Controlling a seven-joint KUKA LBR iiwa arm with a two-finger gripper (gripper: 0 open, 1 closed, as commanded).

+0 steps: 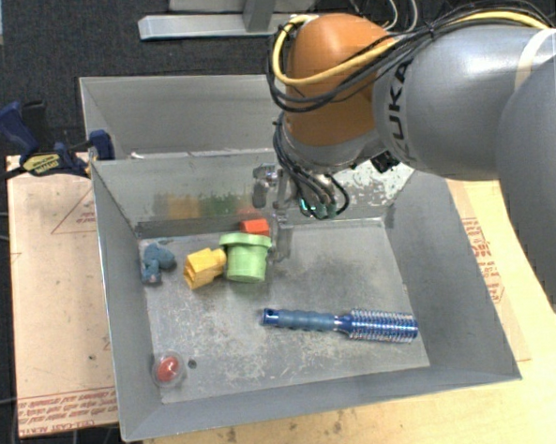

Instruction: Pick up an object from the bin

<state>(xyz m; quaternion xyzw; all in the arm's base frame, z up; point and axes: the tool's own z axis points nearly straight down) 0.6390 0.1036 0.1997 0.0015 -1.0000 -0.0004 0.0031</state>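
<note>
Pincer (pixel 281 237) low nr back wall of bin (pixel 356 268), just right of green plastic spool (pixel 245 258) beside yellow block (pixel 204 267). Opening: can't tell. Prob. light, stiff, slick; grip across narrower body, not flange.

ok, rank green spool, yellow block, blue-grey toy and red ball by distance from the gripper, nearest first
1. green spool: right beside the gripper, mid-bin near the back wall.
2. yellow block: touching the spool's far side, toward view-left.
3. blue-grey toy: by the view-left wall.
4. red ball: near view-left corner.
</note>
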